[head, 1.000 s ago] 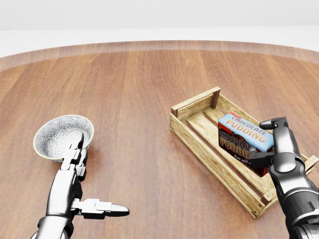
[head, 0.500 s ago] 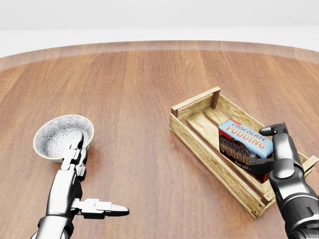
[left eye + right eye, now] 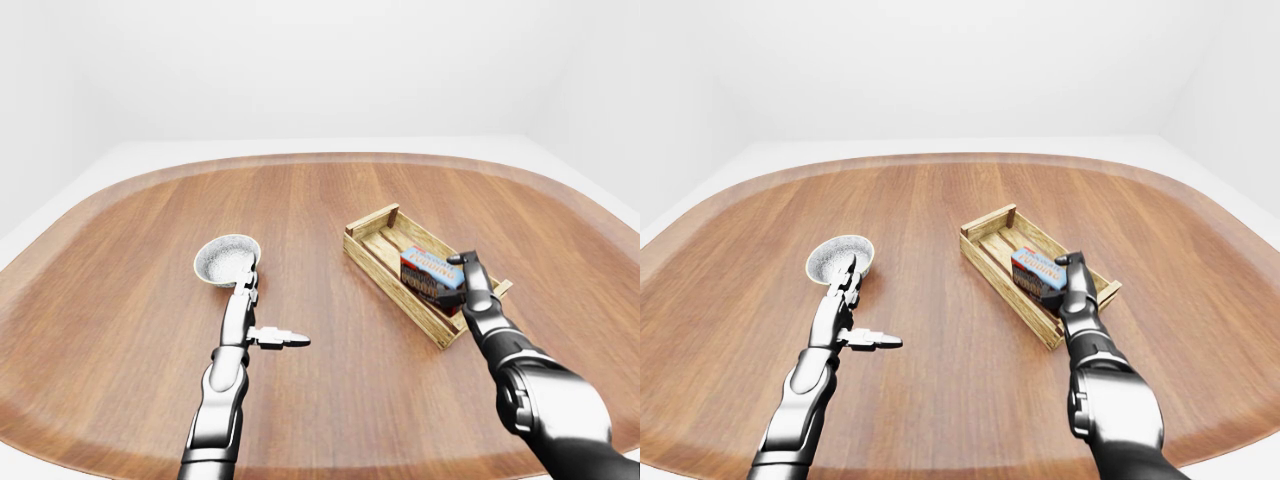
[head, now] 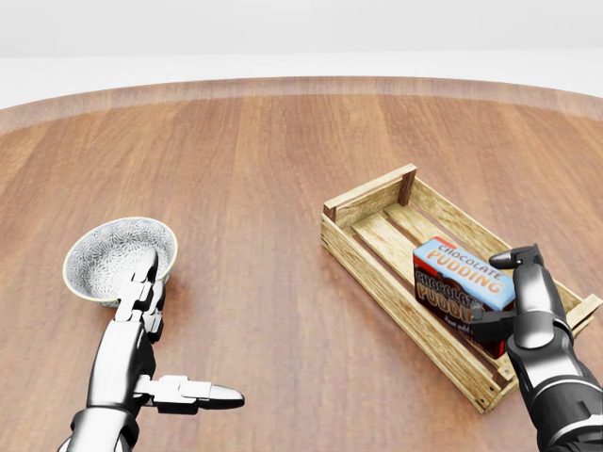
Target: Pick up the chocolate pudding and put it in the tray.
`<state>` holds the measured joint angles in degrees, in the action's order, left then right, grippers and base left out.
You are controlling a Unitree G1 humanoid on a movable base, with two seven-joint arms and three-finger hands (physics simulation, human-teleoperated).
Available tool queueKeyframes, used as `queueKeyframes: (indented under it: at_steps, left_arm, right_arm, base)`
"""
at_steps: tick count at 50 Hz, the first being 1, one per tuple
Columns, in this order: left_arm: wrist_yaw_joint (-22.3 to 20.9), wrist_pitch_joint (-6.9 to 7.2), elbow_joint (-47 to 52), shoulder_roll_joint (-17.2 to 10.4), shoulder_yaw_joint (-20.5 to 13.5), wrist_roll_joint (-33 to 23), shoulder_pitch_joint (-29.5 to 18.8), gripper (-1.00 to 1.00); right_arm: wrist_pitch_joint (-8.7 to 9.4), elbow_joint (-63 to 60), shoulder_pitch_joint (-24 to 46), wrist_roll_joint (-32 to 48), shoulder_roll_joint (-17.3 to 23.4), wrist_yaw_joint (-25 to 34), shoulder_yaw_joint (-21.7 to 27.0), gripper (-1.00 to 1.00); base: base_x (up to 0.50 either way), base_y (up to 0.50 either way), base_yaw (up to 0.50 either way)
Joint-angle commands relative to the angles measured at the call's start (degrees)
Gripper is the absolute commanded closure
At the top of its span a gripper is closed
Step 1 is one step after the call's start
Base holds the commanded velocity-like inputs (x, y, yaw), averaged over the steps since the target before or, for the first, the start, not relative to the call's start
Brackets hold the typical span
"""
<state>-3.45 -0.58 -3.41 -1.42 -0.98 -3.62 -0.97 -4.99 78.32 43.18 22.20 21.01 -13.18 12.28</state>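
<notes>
- A bowl (image 4: 119, 256) stands on the left side of the head view. It is white-grey with a fine speckled pattern inside and a pale rim, and it looks empty.
- The table (image 4: 273, 188) is large, of reddish-brown wood with a lighter rounded edge.
- Around the table there is a white floor (image 3: 300, 146) and plain white walls (image 3: 300, 60).

Head view: close, angled down on table (image 4: 264, 169) — tray (image 4: 377, 193) at 3 o'clock. Eye views: wider, further back, whole tabletop plus walls — all three share tray and bowl (image 3: 227, 258).
</notes>
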Motion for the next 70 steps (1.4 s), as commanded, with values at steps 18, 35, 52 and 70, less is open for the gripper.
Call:
queueKeyframes:
  at_steps: [18,35,52,70]
  left_arm:
    - [-0.1,0.5,-0.5,0.2,-0.3,1.2,-0.4,-1.0]
    - [-0.1,0.41,-0.8,0.1,-0.3,1.2,-0.6,-1.0]
    - [-0.1,0.48,-0.8,0.1,-0.3,1.2,-0.5,-1.0]
    - [-0.1,0.45,-0.8,0.1,-0.3,1.2,-0.5,-1.0]
  right_arm:
    - [-0.01,0.0,0.0,-0.4,0.4,-1.3,0.4,1.0]
    - [-0.01,0.0,-0.3,-0.1,0.3,-1.6,0.4,-1.0]
    - [-0.01,-0.3,1.3,-2.7,1.1,0.3,1.4,-1.0]
    - [-0.01,-2.3,10.4,-8.1,5.0,5.7,-0.2,-1.0]
  base:
    - [0.0,0.0,0.0]
    - [0.0,0.0,0.0]
    - [0.0,0.0,0.0]
    - [0.0,0.0,0.0]
